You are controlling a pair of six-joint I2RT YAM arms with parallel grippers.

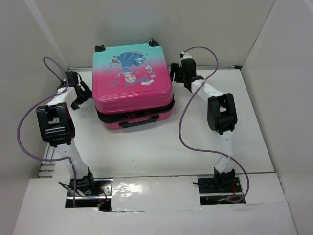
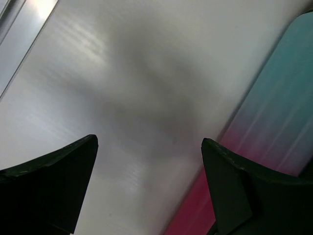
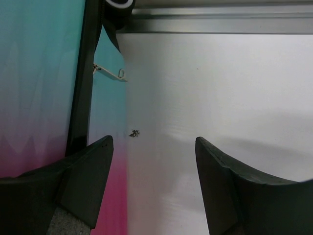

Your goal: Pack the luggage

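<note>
2 claws, fingers apart, hold nothing. The luggage (image 1: 132, 81) sits right between them: left gripper (image 1: 82, 97) 1 side, right gripper (image 1: 175, 74) the other.

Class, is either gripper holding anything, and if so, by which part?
Nothing is held. The left gripper and right gripper are both open, one on each side of the luggage, gripping no part of it.

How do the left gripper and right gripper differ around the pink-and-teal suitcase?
The left gripper flanks the left side of the pink-and-teal hard-shell suitcase, the right gripper its right. The left gripper sits nearer the black handle; the right gripper farther back, toward the black wheels. Both are open and empty.
</note>
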